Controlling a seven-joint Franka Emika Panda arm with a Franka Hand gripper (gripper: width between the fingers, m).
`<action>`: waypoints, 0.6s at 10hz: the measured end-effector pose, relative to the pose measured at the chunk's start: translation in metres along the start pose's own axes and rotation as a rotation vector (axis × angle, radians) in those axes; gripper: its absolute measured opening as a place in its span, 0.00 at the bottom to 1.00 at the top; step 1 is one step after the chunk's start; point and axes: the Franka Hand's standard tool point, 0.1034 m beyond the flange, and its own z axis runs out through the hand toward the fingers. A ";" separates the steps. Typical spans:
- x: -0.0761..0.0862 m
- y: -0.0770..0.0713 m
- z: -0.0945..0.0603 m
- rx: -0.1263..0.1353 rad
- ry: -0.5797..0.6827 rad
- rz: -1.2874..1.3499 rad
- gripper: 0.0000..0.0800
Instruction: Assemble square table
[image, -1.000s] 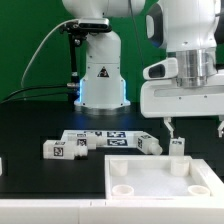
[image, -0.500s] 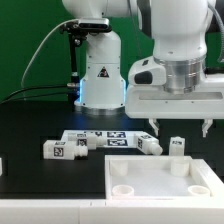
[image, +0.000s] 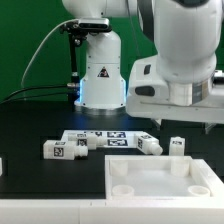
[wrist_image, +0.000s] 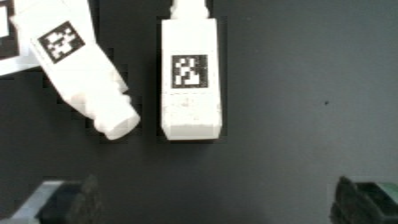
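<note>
The large flat white square plastic tabletop (image: 155, 181) lies at the near edge of the black table (image: 28, 125). A white tagged leg (image: 177, 147) lies end-on just behind its far rim, and a left-hand leg (image: 52, 149) lies well off toward the exterior view's left. Up at the exterior view's right the white two-finger gripper (image: 190, 124) hangs at a tilt, clear above every part, jaws spread wide and gripping nothing. In the wrist view a straight leg (wrist_image: 192, 80) and a slanted leg (wrist_image: 80, 75) lie close side by side, with bare black surface between them and the dark fingertips (wrist_image: 63, 200).
</note>
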 end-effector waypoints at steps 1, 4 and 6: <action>0.004 0.003 0.003 0.018 -0.072 -0.055 0.81; 0.013 0.009 0.005 0.049 -0.141 -0.045 0.81; 0.011 0.009 0.013 0.039 -0.195 -0.001 0.81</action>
